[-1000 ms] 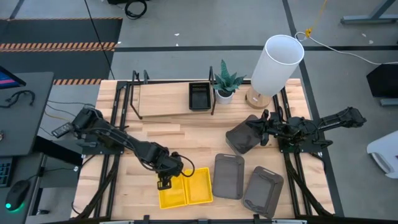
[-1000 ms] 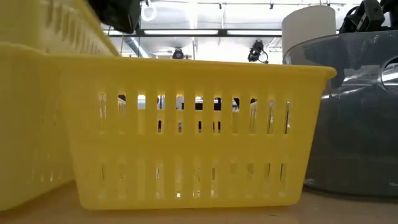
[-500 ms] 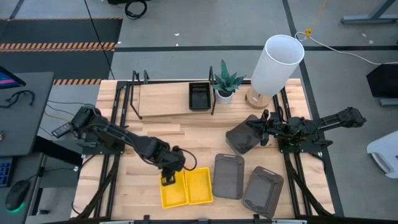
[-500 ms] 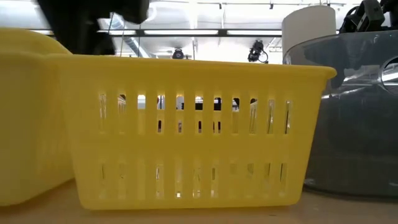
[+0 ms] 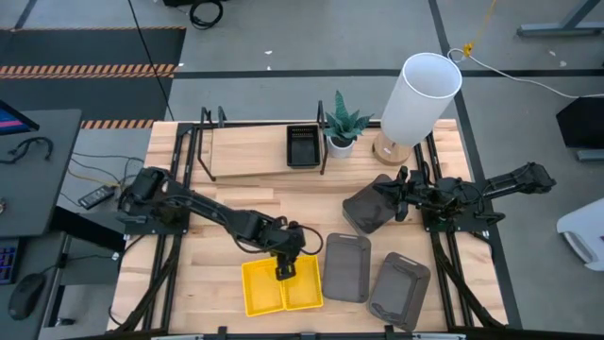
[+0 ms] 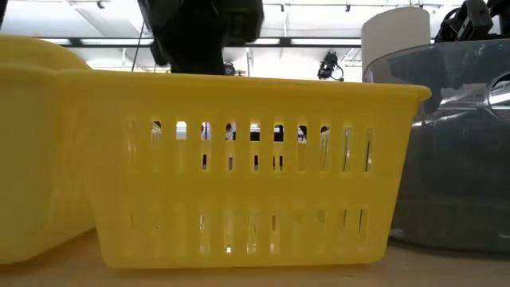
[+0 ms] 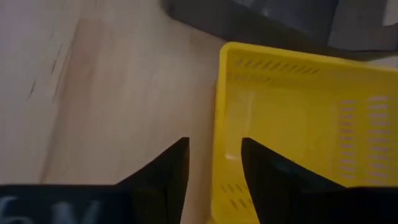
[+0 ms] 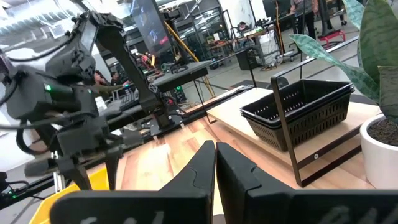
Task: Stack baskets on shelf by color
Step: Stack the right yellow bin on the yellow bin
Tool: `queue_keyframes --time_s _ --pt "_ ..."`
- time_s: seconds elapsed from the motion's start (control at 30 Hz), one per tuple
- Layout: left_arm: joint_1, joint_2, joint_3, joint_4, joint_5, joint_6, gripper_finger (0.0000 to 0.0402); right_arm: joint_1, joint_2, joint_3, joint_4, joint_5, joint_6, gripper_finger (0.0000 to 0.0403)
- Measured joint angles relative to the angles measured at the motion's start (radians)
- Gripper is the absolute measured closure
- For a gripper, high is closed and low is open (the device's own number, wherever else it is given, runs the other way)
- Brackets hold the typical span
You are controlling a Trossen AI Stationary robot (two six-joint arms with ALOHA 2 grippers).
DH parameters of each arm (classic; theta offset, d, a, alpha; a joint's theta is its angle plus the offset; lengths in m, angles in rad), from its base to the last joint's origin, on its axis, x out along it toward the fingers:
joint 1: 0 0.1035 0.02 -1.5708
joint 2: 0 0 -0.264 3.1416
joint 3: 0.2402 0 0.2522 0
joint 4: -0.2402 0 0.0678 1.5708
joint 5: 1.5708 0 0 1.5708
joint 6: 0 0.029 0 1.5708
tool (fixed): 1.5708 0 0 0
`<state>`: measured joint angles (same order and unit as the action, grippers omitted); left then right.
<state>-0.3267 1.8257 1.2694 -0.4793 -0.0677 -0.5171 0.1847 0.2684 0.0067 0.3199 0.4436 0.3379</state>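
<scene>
Two yellow baskets stand side by side on the table near its front edge: the left one [image 5: 260, 291] and the right one [image 5: 304, 286]. My left gripper [image 5: 286, 271] is open and points down at the right basket's far left corner. One finger is outside the wall [image 7: 219, 118] and one inside, with a gap on each side. Black baskets [image 5: 302, 146] sit stacked on the shelf [image 5: 247, 151] at its right end. Two grey baskets [image 5: 347, 266], [image 5: 399, 288] lie flat right of the yellow ones. A third grey basket [image 5: 366, 208] lies by my shut right gripper [image 5: 400, 192].
A white plant pot [image 5: 342, 142] and a tall white cylinder on a wooden foot [image 5: 420, 94] stand at the far edge, right of the shelf. Bare wood lies between the shelf and the yellow baskets. Black frame rails run along both table sides.
My left gripper has let go of the left yellow basket, which has come down from a raised tilt to sit level beside the other. The gripper has then gone toward the table's right edge, tipping more steeply down, to the right yellow basket's far corner.
</scene>
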Motion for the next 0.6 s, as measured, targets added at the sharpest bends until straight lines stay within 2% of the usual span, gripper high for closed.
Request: queue_keyframes --time_s 0.4,0.5,0.6 --pt "0.004 0.095 -0.001 0.074 0.039 0.039 0.0267 0.000 0.000 0.000 0.000 0.000 0.000 0.0384" --pt "0.004 0.099 -0.001 0.073 0.039 0.040 0.0289 0.000 0.000 0.000 0.000 0.000 0.000 0.0384" --pt "0.005 0.100 -0.001 0.072 0.039 0.041 0.0331 0.000 0.000 0.000 0.000 0.000 0.000 0.0384"
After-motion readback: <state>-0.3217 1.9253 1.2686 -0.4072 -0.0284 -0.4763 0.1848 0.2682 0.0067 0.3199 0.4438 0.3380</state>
